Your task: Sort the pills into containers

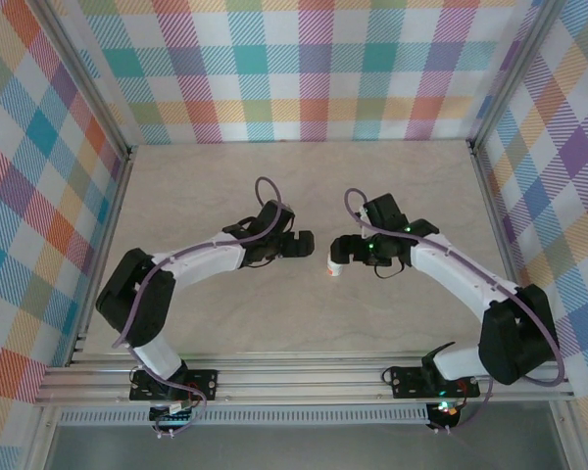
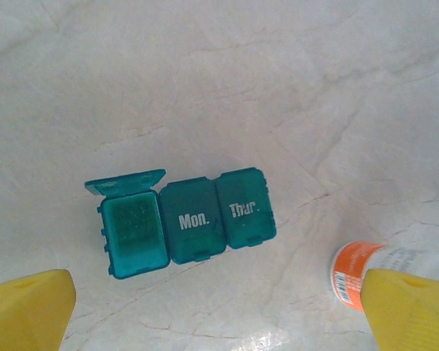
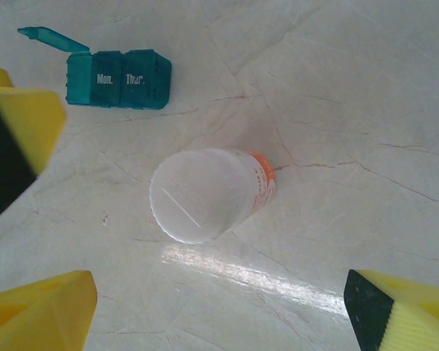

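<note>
The green containers (image 2: 183,223) lie near the middle of the tabletop (image 1: 274,176), with one lid up. The white bottle (image 3: 208,194) is near them. The left gripper (image 2: 219,314) and right gripper (image 3: 219,314) are spread wide and hold nothing.

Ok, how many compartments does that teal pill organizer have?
3 in the left wrist view: open compartment on the left, shut Mon. compartment in the middle, shut Thur. compartment on the right.

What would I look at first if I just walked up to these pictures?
Probably the teal pill box on the pale table, with one end lid flipped open and the Mon. and Thur. lids shut. Next comes the white bottle with an orange label, standing a little apart from it. The bright checked walls stand all round.
</note>
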